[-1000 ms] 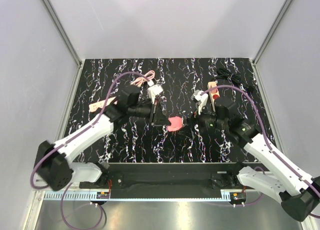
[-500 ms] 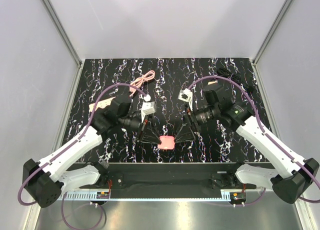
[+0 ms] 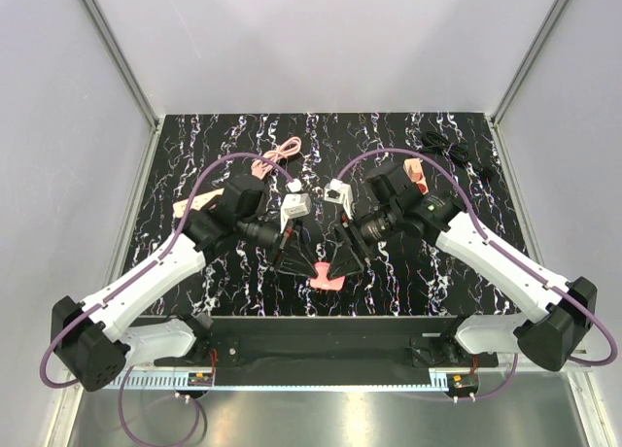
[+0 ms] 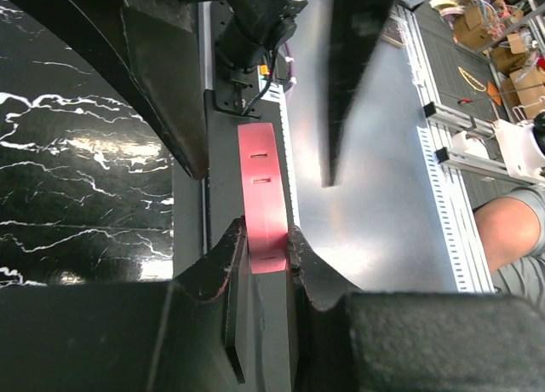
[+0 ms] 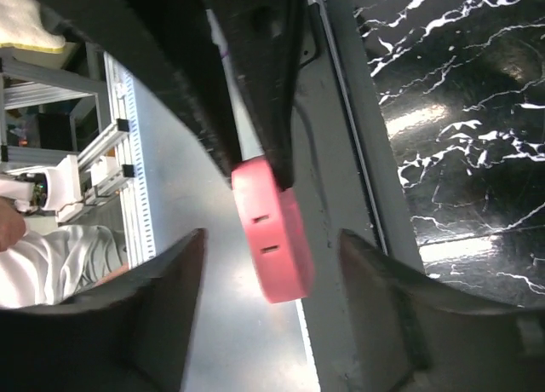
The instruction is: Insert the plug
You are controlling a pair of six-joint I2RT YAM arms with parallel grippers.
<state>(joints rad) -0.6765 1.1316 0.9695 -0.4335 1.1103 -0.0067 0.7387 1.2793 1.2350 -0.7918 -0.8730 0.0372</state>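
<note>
So the left gripper had its jaws pinching one end of the plug. The right gripper had its jaws spread wide around it, not touching. The plug was lower centre in the top view, at the bottom edge of the marbled surface.

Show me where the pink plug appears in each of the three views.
Top external: the plug, low centre, between the left pincer and the right pincer.
Left wrist: the plug, centre, pinched edge-on in the left pincer.
Right wrist: the plug, centre, between the open right pincer's fingers.
Shared landmark: the black marbled table.
</note>
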